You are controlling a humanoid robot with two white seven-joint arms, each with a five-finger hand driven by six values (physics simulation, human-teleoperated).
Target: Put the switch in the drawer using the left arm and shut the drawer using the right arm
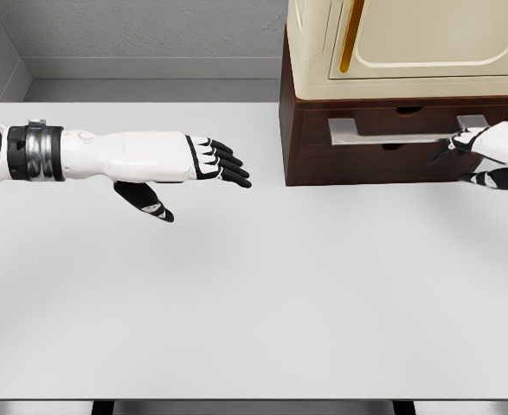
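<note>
The left hand (pixel 203 169) hangs over the white table (pixel 254 303), a little left of its middle. Its fingers are stretched out flat, its thumb points down, and it holds nothing. The switch cannot be seen anywhere, not on the table and not in the hand. A brown chest with drawers (pixel 383 138) stands at the back right corner of the table. A cream box (pixel 409 43) sits on top of it. The top drawer has a gray handle (pixel 392 134) across its front. The right hand (pixel 487 156) comes in from the right edge. Its dark fingers (pixel 448 149) touch the right end of the handle. I cannot tell if it grips the handle.
</note>
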